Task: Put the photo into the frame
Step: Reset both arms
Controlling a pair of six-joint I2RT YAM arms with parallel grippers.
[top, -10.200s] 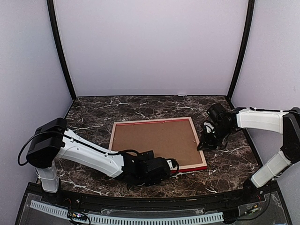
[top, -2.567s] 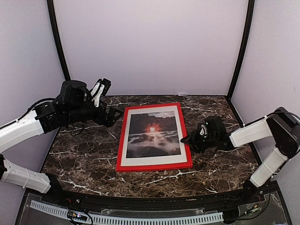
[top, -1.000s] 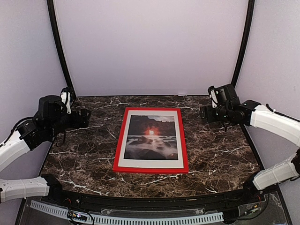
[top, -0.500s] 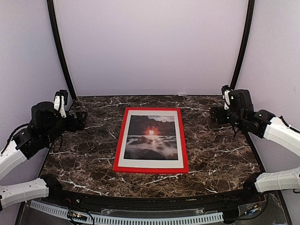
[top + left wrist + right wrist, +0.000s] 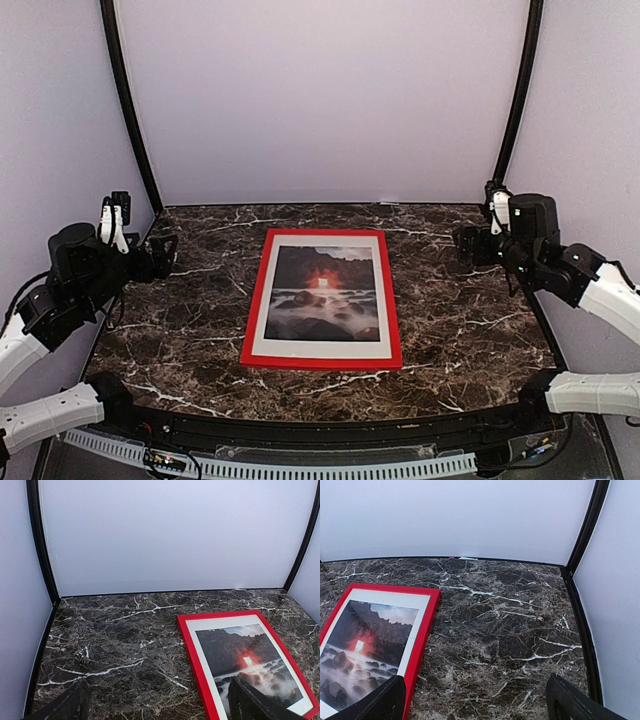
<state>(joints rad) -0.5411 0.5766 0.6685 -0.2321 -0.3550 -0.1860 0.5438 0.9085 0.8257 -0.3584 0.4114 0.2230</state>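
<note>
Dark marble desk point(image 5: 180, 330) carries the red frame point(image 5: 323, 362) lying flat at centre, face up, the photo point(image 5: 322, 295) inside it, bordered by a white mat point(image 5: 318, 348). Left hand point(image 5: 140, 235) and right hand point(image 5: 482, 225) hang spread wide, empty, well apart from it.

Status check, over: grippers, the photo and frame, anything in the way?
Left gripper and right gripper: jaws open, empty, off at the sides. Photo sits in the red frame, face up, flat on the table. Nothing in the way.
</note>
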